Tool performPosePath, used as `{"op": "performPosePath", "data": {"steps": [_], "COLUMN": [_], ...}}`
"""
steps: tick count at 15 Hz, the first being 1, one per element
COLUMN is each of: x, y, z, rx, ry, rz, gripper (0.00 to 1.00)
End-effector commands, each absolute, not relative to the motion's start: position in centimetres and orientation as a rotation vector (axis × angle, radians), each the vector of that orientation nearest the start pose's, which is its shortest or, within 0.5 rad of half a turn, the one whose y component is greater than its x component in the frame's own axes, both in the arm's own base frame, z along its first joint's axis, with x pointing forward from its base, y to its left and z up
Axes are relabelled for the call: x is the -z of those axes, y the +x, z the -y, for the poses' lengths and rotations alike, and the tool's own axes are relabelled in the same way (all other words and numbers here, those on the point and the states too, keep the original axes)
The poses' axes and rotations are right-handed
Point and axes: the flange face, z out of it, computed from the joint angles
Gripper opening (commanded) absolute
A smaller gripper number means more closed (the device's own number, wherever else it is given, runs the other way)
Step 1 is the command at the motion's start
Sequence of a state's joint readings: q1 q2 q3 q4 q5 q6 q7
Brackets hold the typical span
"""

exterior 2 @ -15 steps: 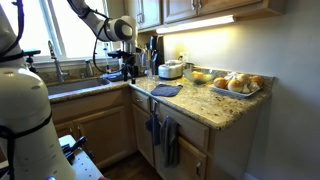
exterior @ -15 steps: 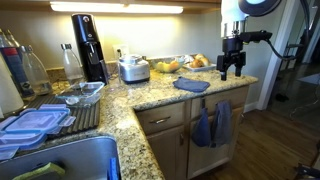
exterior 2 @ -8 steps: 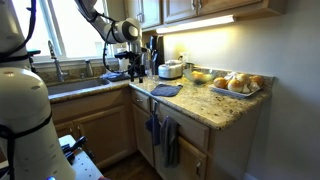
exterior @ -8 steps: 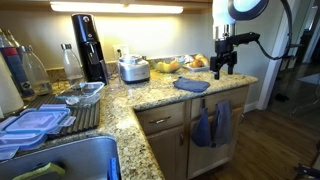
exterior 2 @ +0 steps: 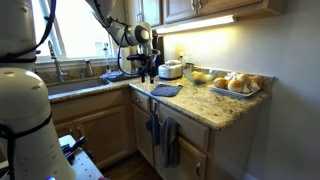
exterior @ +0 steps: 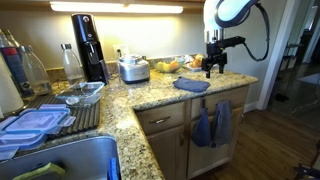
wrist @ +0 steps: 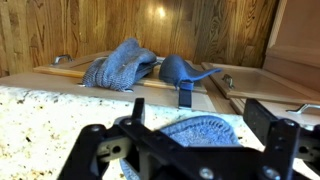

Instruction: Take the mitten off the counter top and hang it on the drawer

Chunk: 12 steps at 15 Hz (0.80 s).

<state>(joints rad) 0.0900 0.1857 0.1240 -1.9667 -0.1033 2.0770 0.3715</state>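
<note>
The blue mitten lies flat on the speckled granite counter top near its front edge; it also shows in an exterior view and in the wrist view. My gripper hangs above the counter just beside the mitten, apart from it, fingers spread and empty. In the wrist view the open fingers frame the mitten. The wooden drawer is below the counter edge. Two duller blue cloths hang on the cabinet front below.
A tray of bread and fruit stands at the counter's end. A rice cooker, a black appliance, bottles and a drying rack with containers stand by the sink.
My gripper has moved in over the counter toward the mitten, from farther away to just beside the mitten. The mitten has not moved.
</note>
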Motion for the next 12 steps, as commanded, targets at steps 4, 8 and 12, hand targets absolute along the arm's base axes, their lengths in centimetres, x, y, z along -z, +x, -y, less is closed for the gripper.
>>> {"op": "performPosePath", "data": {"steps": [4, 8, 12], "x": [-35.7, -35.0, -34.4], "y": [63.0, 63.7, 64.1], "z": [-10.4, -10.2, -10.4], "rx": [-0.039, -0.056, -0.065], "ry": [-3.219, -3.211, -3.209], "rz": [-0.176, -0.191, -0.187], "gripper": [1.0, 1.0, 1.0]}}
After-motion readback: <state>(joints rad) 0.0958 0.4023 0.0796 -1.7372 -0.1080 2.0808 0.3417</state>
